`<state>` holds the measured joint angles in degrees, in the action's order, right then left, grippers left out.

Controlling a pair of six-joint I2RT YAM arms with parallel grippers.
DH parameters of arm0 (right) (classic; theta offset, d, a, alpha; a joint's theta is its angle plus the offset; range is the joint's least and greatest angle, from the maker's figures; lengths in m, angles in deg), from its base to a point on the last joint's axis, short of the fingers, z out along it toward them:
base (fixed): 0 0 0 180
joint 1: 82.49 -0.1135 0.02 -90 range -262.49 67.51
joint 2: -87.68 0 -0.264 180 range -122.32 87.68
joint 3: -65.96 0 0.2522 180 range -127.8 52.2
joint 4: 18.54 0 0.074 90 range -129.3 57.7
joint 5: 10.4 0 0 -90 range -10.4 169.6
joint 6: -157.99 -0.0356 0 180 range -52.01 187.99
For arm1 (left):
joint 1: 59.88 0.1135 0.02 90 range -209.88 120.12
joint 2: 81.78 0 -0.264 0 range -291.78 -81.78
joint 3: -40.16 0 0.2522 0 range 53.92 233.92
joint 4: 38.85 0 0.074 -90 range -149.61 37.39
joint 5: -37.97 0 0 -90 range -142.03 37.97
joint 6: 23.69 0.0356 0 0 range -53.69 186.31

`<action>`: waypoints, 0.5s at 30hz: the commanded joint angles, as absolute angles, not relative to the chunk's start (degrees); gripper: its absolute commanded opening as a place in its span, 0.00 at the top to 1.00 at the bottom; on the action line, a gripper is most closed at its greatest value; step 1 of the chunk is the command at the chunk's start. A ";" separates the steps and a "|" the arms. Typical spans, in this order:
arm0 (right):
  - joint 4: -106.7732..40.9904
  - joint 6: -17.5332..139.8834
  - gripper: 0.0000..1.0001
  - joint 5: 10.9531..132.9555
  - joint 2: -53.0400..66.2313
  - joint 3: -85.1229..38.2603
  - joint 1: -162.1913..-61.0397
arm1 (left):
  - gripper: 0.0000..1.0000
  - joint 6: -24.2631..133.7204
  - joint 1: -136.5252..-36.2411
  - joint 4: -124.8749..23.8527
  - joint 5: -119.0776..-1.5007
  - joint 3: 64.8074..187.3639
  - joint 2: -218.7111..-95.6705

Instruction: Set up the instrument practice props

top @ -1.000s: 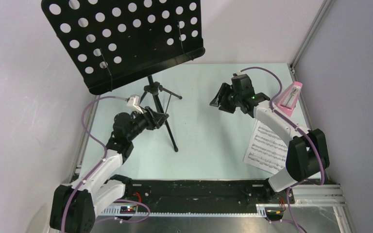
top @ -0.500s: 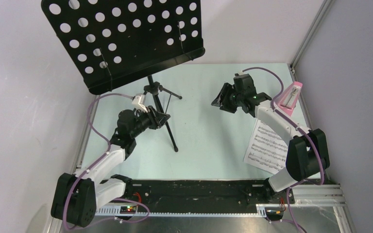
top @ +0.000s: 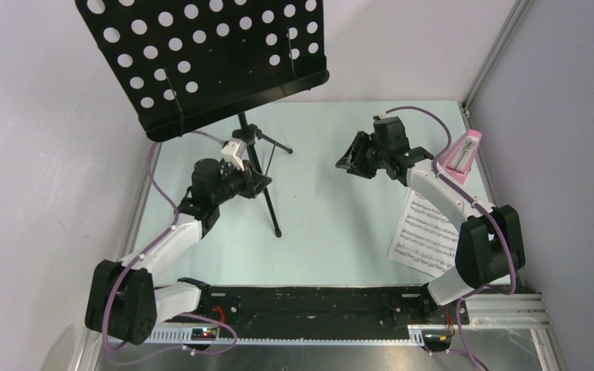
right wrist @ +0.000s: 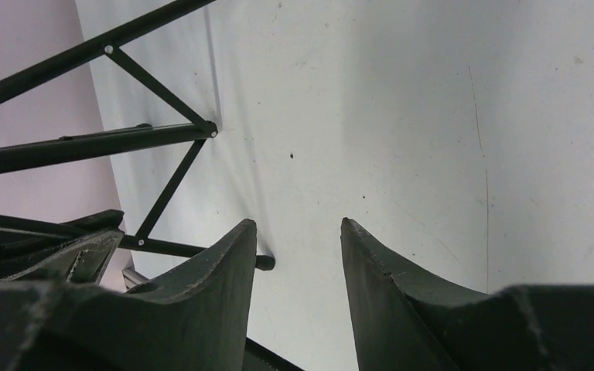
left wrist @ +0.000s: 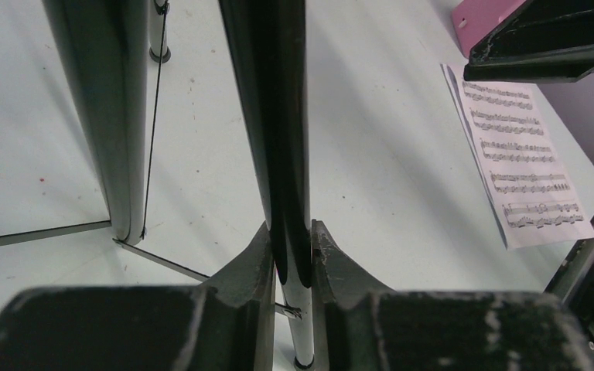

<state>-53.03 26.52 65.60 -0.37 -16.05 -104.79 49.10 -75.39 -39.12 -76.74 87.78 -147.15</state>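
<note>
Left arm has pushed fwd and its left tool (top: pixel 257 182) has gone from wide to clamped; the music stand (top: pixel 209 62) has shifted w/ it, perforated panel a bit up and to the right, near foot slid slightly away from the arm bases. Right arm barely changed. Step in hand, by my read: reposition the stand on the desk (top: pixel 340 224) before loading pages. To do it well: keep the pinch square on the tube, move slow and low, since the panel is top-heavy and a grip this far down gives little control of tilt; watch the other feet for dragging or lifting. Left tool (left wrist: pixel 290 232) is narrow, both pads pressed onto the stand's near tripod leg (left wrist: pixel 278 116), foot visible just below the grip. Right tool (right wrist: pixel 298 232) hangs partly open over bare desk near the stand's base, nothing between its fingers, touching nothing. Sheet music (top: pixel 425 232) lies flat at right beside the right arm; pink metronome (top: pixel 462 152) sits at the far right edge, both well apart from the stand.
</note>
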 commanded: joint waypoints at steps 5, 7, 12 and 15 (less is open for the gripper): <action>-52.03 26.82 0.51 65.77 0.84 -16.04 -104.08 | 0.96 62.47 -73.95 -42.19 -77.05 94.01 -154.14; -52.16 26.78 0.51 65.79 0.84 -16.02 -103.89 | 0.98 63.42 -73.76 -42.85 -77.03 95.21 -155.55; -52.08 26.85 0.51 66.07 0.64 -16.02 -103.69 | 0.98 65.37 -73.31 -43.61 -76.56 97.79 -158.95; -52.22 26.92 0.51 66.71 0.71 -16.00 -103.46 | 0.97 66.16 -73.05 -43.76 -76.33 99.26 -161.03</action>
